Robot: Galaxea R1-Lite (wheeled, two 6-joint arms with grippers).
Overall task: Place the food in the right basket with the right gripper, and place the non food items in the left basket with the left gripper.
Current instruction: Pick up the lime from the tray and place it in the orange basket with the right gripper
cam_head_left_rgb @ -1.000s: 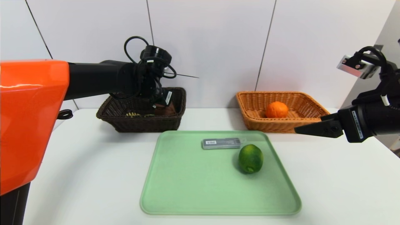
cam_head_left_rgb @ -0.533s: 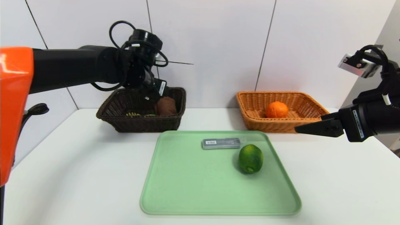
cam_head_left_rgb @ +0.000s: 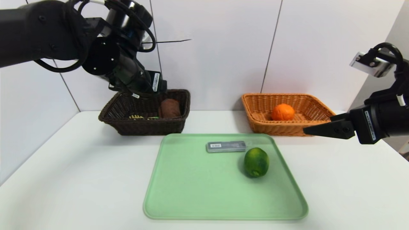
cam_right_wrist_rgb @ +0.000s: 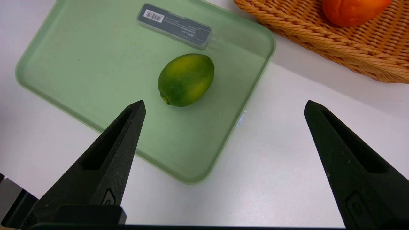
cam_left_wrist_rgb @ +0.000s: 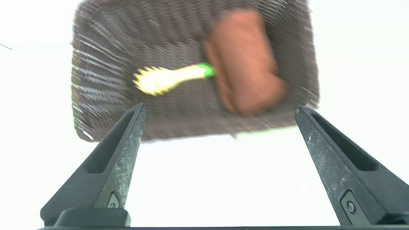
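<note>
White table [cam_head_left_rgb: 80, 175] spread under everything, a pale wall behind it. Green tray [cam_head_left_rgb: 220, 191] lay flat on its middle.

Left basket [cam_head_left_rgb: 150, 127], dark brown wicker, stood beyond the tray, toward the robot's left. Right basket [cam_head_left_rgb: 274, 129], orange-tan wicker, stood beyond the tray on the other side, well apart from the dark one.

Left gripper [cam_left_wrist_rgb: 220, 107] hung above the left basket, jaws spread wide, nothing gripped between them. Right gripper [cam_right_wrist_rgb: 225, 102] hovered over the table to the right of the tray, near the right basket; its jaws also stood wide and held nothing.

Brown bundle [cam_head_left_rgb: 170, 108], soft-looking and folded, sat inside the left basket, toward its right end. Green fruit [cam_head_left_rgb: 256, 162], mottled with yellow, rested on the tray's right half, in neither basket. Orange fruit [cam_head_left_rgb: 283, 112] sat inside the right basket, on its floor. Grey case [cam_head_left_rgb: 227, 146], flat, with a white barcode label, lay on the tray near its far edge, beyond the green fruit and a little to its left. Yellow brush [cam_left_wrist_rgb: 166, 80], green at one end, lay on the floor of the left basket, its green end at the brown bundle; whether they touched, could not tell.
</note>
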